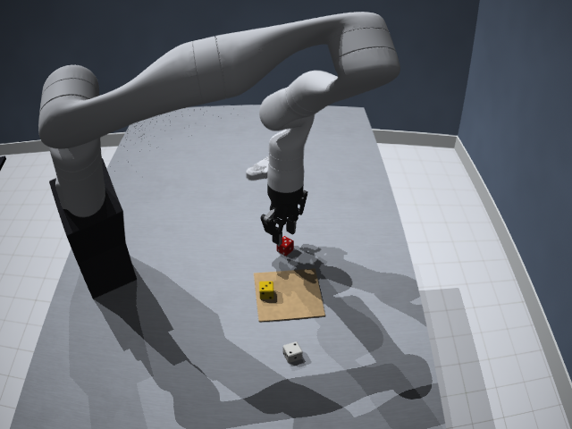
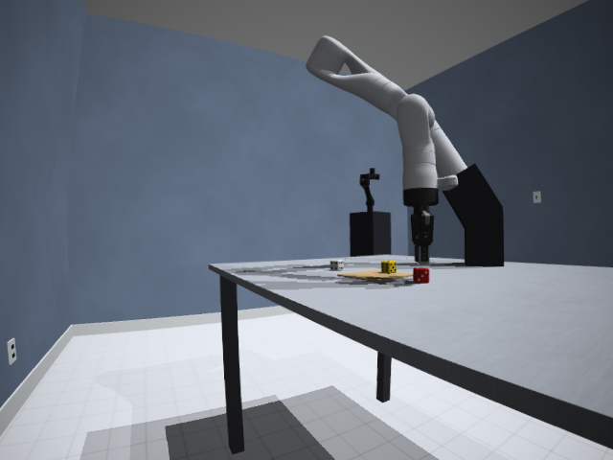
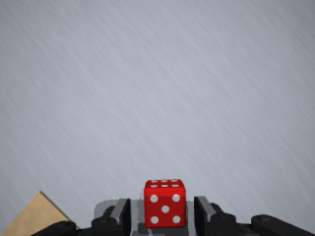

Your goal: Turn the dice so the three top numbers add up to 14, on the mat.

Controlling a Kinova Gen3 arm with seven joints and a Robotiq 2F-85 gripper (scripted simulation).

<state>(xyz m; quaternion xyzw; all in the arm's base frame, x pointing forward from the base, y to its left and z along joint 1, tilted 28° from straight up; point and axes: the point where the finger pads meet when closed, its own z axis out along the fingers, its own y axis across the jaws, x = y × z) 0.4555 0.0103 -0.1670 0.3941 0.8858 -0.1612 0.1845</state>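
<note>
Tool (image 1: 283,234) (image 2: 421,258) (image 3: 162,211) points down, half spread and gripping nothing, close above the red die (image 1: 285,246) (image 2: 420,275) (image 3: 165,204), which lies off the mat (image 1: 295,302) (image 2: 363,275) (image 3: 39,216) on the bench (image 1: 207,184) (image 2: 445,302) (image 3: 148,98); likely lining up a grasp, so next lower and close; yellow die (image 1: 266,289) (image 2: 388,266) on the mat, white die (image 1: 292,352) (image 2: 336,264) beyond it

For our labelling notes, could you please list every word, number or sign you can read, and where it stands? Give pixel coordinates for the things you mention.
No words, brands or numerals are readable.
Red die (image 1: 285,246) (image 2: 420,275) (image 3: 165,204): five pips on top, six on one side.
White die (image 1: 292,351) (image 2: 336,264): two pips on top.
Yellow die (image 1: 266,290) (image 2: 388,266): pips too small to count.
</note>
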